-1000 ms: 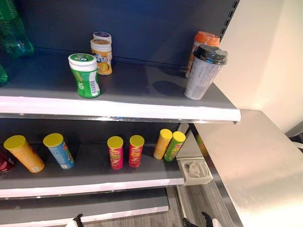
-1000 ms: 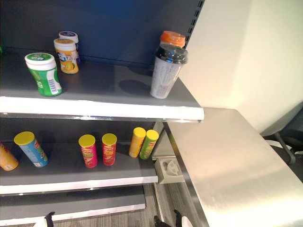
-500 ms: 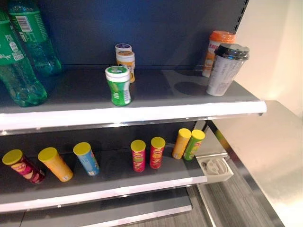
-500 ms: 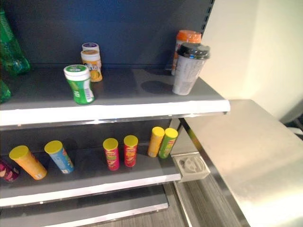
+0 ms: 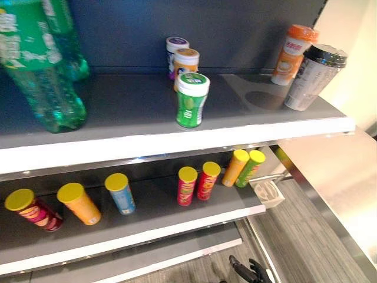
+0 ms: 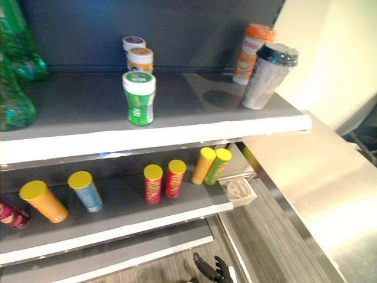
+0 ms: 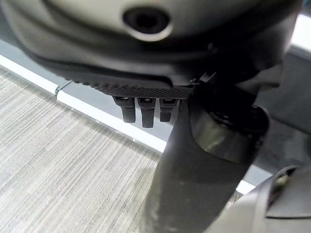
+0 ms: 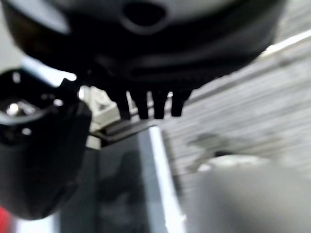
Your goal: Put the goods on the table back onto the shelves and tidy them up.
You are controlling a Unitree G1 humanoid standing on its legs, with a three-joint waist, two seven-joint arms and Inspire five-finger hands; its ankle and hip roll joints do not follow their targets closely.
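My right hand (image 6: 213,269) hangs low over the striped floor (image 6: 277,236), fingers relaxed, holding nothing; left hand (image 7: 146,109) likewise. Beyond: steel table (image 6: 318,177) beside the shelves (image 6: 177,127); green jar (image 6: 139,98) upright near the top shelf's edge.

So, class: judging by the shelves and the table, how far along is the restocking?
Looks mostly done: the bottles, jars and cups stand on the top shelf, the cans on the lower one. The visible table part is bare. In hand: nothing; each robot hand is empty. Left: perhaps straightening rows.
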